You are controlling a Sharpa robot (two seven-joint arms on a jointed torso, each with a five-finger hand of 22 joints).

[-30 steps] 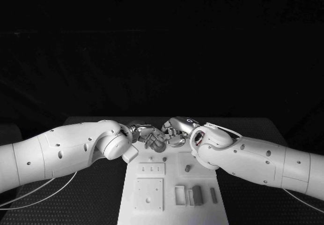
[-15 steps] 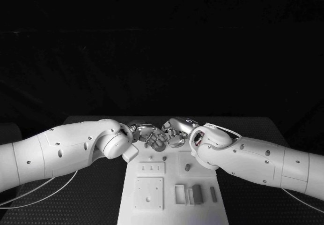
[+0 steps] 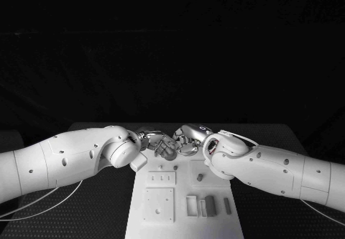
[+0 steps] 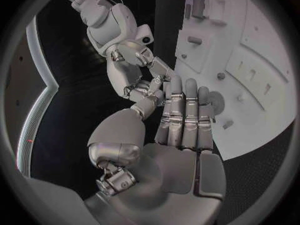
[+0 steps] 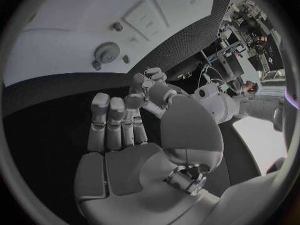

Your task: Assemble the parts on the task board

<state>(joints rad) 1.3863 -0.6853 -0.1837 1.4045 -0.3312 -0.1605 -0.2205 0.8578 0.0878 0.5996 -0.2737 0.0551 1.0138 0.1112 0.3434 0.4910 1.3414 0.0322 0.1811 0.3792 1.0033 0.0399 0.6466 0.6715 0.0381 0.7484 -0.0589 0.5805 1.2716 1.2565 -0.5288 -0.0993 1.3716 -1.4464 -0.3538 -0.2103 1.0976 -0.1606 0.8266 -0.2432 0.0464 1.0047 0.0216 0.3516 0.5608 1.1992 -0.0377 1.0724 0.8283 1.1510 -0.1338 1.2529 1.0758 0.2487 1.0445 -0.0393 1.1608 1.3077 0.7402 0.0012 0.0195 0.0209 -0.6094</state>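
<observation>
Head view: two hands meet over the board's far end

Left hand (image 3: 154, 143) and right hand (image 3: 188, 140) touch fingertips; whether they pinch anything, I cannot tell. A gear (image 5: 107, 51) lies on the task board (image 3: 180, 219), with parts (image 3: 209, 206) nearer the robot.

Head camera looks down over task board (image 3: 180, 199); wrist cameras close behind palms, sharing board.
</observation>
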